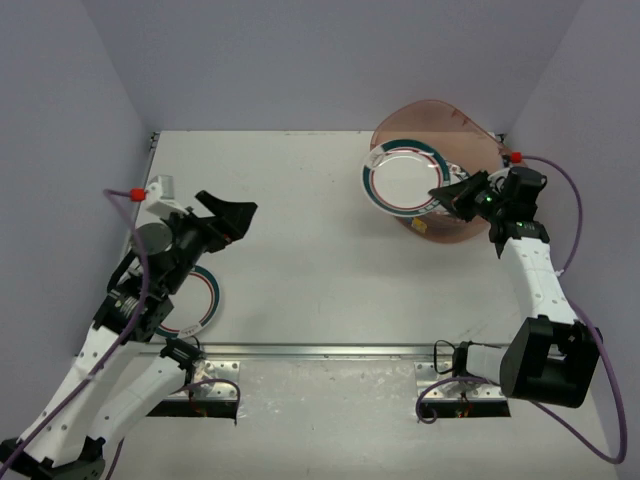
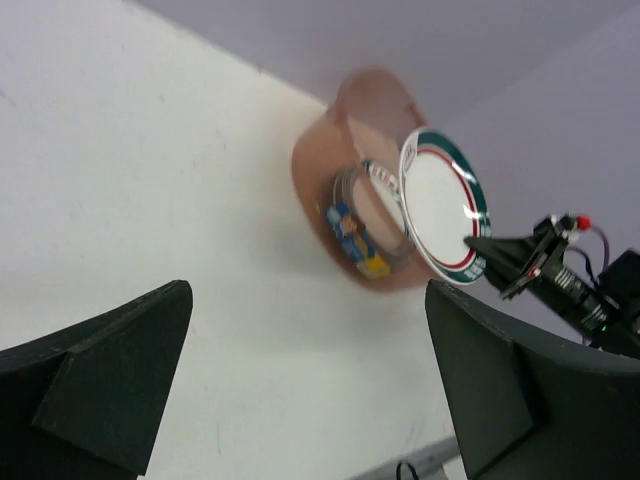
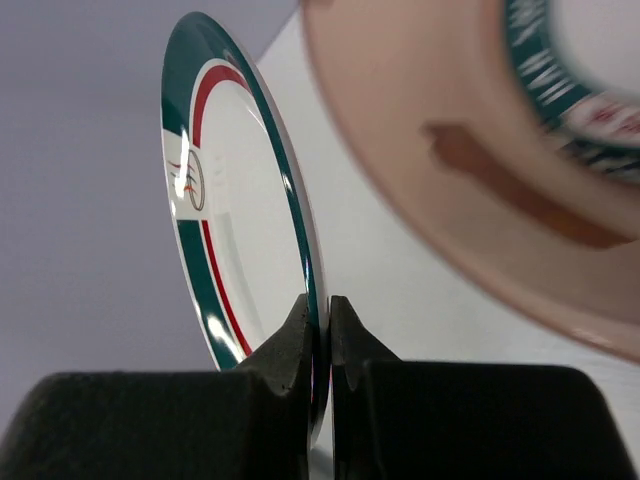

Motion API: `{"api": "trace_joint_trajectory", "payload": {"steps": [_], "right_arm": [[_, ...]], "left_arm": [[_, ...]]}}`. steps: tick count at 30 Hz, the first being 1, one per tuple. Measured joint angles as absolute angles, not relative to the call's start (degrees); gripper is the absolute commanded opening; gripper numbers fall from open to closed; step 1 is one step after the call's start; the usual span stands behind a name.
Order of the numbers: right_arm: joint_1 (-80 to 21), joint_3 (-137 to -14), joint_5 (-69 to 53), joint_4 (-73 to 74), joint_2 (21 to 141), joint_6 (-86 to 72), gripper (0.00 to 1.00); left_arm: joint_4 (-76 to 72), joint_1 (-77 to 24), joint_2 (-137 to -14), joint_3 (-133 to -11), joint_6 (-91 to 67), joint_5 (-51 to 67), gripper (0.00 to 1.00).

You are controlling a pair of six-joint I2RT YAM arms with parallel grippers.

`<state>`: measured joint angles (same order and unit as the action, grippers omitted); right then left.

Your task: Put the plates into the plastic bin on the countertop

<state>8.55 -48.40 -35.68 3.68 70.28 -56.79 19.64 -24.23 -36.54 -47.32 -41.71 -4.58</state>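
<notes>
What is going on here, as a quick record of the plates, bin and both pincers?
right pincer: shut on the held plate's rim
held plate: in the air over the bin's edge
bin: has other plates inside
left pincer: open, empty
second plate: on the table, partly under the left arm

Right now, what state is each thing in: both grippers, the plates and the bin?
right gripper: shut on the rim of the striped plate.
striped plate: held up at the edge of the bin, not yet inside.
left gripper: open, holding nothing.
bin: upright, other plates already inside.
plate on the countertop: lying flat, untouched.
</notes>
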Motion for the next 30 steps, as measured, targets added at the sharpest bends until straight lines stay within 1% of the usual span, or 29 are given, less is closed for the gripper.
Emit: {"api": "trace_joint_trajectory", "payload": {"steps": [2, 4, 7, 12, 14, 15, 16, 17, 19, 20, 21, 22, 23, 24, 27, 30], "right_arm": [[12.4, -51.1, -26.7, 6.8, 70.3, -58.9, 0.0], [12.7, -55.2, -17.0, 10.8, 71.8, -61.1, 0.0], [12.4, -61.4, -8.2, 14.3, 76.7, -64.1, 0.0], [12.1, -69.4, -0.1, 19.6, 88.8, -66.7, 0.0], [12.1, -69.8, 1.5, 21.0, 91.5, -66.8, 0.06], [12.1, -69.9, 2.0, 21.7, 92.7, -66.7, 0.1], [12.1, -70.2, 2.2, 22.5, 93.7, -66.3, 0.2], [12.1, -70.6, 2.3, 23.1, 94.8, -65.7, 0.34], [12.1, -72.2, 1.5, 23.7, 97.0, -64.2, 0.56], [12.1, -73.1, 1.1, 23.9, 97.9, -63.6, 0.73], [12.1, -74.0, 0.4, 24.1, 98.5, -62.8, 0.86], [12.1, -74.5, 0.1, 24.4, 98.7, -62.6, 0.94], [12.1, -74.7, -0.1, 24.6, 98.5, -62.2, 0.98], [12.1, -74.8, -0.1, 24.9, 98.0, -61.9, 0.99], [12.1, -75.9, 0.9, 29.5, 96.7, -62.0, 0.99], [11.5, -80.7, 2.9, 36.9, 95.7, -62.1, 0.99]], "left_arm": [[24.3, -24.2, -32.6, -51.3, -39.2, -10.4, 1.0], [28.8, -24.2, -29.4, -55.7, -36.3, -14.8, 1.0], [32.4, -24.2, -27.7, -59.5, -32.3, -19.0, 1.0], [39.3, -24.2, -28.1, -58.0, -26.6, -21.3, 1.0], [41.1, -24.2, -27.7, -55.8, -24.6, -22.4, 1.0], [42.0, -24.2, -27.3, -54.9, -23.8, -22.9, 1.0], [43.2, -24.3, -26.7, -54.3, -23.1, -23.6, 1.0], [44.1, -24.3, -25.8, -53.9, -22.5, -24.2, 1.0], [44.5, -24.3, -23.5, -53.2, -21.7, -25.7, 1.0], [44.4, -24.3, -22.1, -53.0, -21.4, -26.5, 1.0], [44.4, -24.3, -20.4, -52.9, -21.3, -27.4, 1.0], [44.0, -24.3, -18.8, -52.8, -21.1, -28.6, 1.0], [43.3, -24.4, -17.4, -52.6, -21.0, -29.7, 1.0], [42.7, -24.5, -16.3, -52.2, -21.0, -30.7, 1.0], [41.1, -24.7, -15.3, -50.3, -20.9, -33.0, 1.0], [40.0, -24.7, -16.0, -47.7, -21.0, -34.1, 1.0]]}}
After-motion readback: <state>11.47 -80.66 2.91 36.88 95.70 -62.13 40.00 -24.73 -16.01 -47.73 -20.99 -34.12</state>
